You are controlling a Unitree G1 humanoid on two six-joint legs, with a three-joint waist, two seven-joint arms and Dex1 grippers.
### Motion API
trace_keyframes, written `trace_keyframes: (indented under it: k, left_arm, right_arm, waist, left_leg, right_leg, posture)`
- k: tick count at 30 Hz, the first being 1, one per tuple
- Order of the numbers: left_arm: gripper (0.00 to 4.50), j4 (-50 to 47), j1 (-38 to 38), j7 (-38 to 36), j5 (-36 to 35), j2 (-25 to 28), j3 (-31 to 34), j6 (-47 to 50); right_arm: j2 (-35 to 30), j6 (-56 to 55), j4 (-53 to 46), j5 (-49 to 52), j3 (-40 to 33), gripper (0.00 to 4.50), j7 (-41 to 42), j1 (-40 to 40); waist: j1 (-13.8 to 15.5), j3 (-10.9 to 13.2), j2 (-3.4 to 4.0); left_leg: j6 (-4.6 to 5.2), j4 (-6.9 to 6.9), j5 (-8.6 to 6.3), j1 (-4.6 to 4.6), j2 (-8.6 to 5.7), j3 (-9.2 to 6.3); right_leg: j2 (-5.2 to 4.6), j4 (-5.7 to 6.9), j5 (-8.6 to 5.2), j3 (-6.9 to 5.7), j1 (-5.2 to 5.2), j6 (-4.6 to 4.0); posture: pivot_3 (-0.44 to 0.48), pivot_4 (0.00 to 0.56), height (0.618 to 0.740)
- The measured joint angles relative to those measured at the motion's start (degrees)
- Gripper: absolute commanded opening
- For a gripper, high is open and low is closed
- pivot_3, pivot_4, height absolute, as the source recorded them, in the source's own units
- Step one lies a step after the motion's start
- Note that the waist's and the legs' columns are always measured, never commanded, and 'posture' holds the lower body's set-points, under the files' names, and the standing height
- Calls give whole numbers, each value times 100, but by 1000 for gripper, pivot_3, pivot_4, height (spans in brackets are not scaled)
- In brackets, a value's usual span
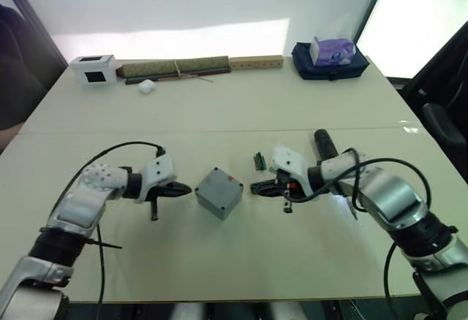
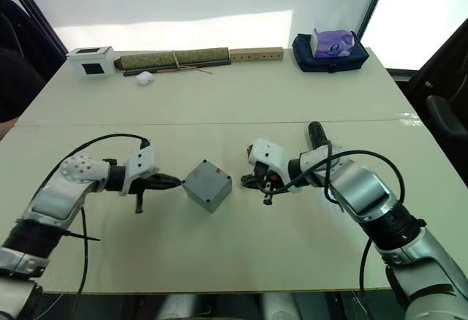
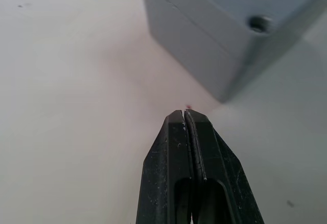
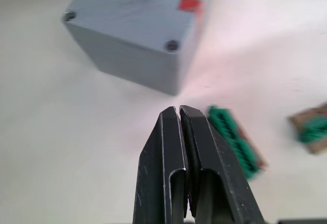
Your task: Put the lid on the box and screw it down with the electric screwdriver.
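Observation:
The grey box (image 1: 219,192) stands mid-table, its top face carrying a red mark (image 4: 189,4) and corner screw holes. I cannot tell whether that top face is the lid. My left gripper (image 1: 186,190) is shut and empty, its tip just left of the box (image 3: 214,35) and apart from it. On the other side of the box (image 4: 138,35), my right gripper (image 1: 254,187) is shut and empty, with a small gap between them. The black electric screwdriver (image 1: 324,145) lies on the table behind my right wrist, which hides part of it.
Small green circuit pieces (image 1: 259,161) lie by my right gripper, one (image 4: 235,139) right beside its fingers. Along the far edge are a white box with a dark window (image 1: 93,68), a rolled mat (image 1: 175,67), a wooden bar (image 1: 256,62) and a blue tissue holder (image 1: 330,57).

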Motion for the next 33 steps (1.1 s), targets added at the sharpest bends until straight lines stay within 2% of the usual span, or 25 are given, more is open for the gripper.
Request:
trace_keyframes:
  k: [6, 12, 20, 33]
  left_arm:
    - [0, -733, 270, -204, -383, 113, 117, 397]
    - [0, -738, 110, 33, -320, -227, -18, 530]
    - [0, -456, -197, 85, -114, -330, -89, 455]
    - [0, -30, -468, 131, 19, -403, -88, 302]
  right_arm:
    - [489, -371, 710, -316, -90, 47, -270, -274]
    - [1172, -410, 1019, -541, 174, 47, -464, -282]
    - [1215, -337, 940, -575, 340, 47, -411, -47]
    - [1254, 376, 3, -264, 294, 47, -470, 396]
  waist:
    - [10, 0, 0]
    - [15, -1, 0]
    - [9, -1, 0]
    - [4, -1, 0]
  left_leg:
    - [0, 2, 0, 2, -1, 0]
    - [0, 3, 0, 1, -3, 1]
    - [0, 5, 0, 1, -4, 1]
    - [0, 5, 0, 2, -4, 0]
  right_leg:
    - [-2, 1, 2, -1, 4, -1]
    - [-1, 2, 2, -1, 4, 0]
    - [2, 4, 2, -2, 3, 0]
    - [3, 6, 2, -2, 3, 0]
  posture:
    - [0, 150, 740]
    - [0, 150, 740]
    - [0, 150, 740]
    - [0, 150, 740]
